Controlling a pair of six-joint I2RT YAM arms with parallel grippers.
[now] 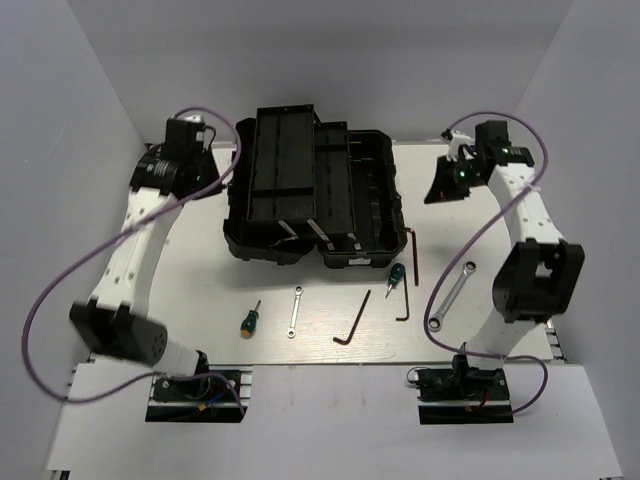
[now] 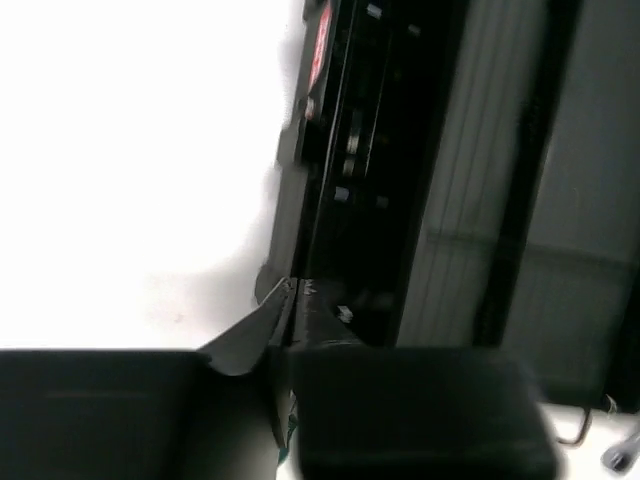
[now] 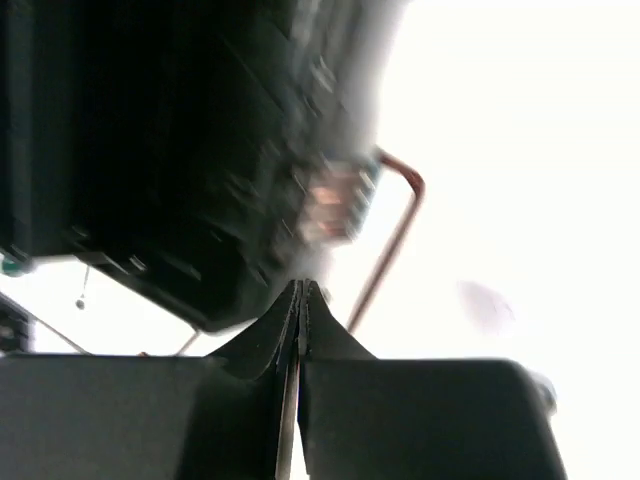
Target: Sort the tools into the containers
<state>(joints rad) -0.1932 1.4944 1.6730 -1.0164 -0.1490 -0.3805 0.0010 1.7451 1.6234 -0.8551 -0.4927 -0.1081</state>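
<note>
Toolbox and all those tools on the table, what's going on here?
No tool looks sorted yet. The open black toolbox sits mid-table; the screwdrivers, wrenches and hex keys lie loose in front of it. The left arm and right arm flank the box, both with jaws shut and empty.

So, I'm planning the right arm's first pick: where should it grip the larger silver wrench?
Grip the larger silver wrench at mid-shank, coming straight down, fingers across its narrow width. It lies flat and diagonal on the white table, apart from other tools, and its shank is slimmer than either head.
</note>
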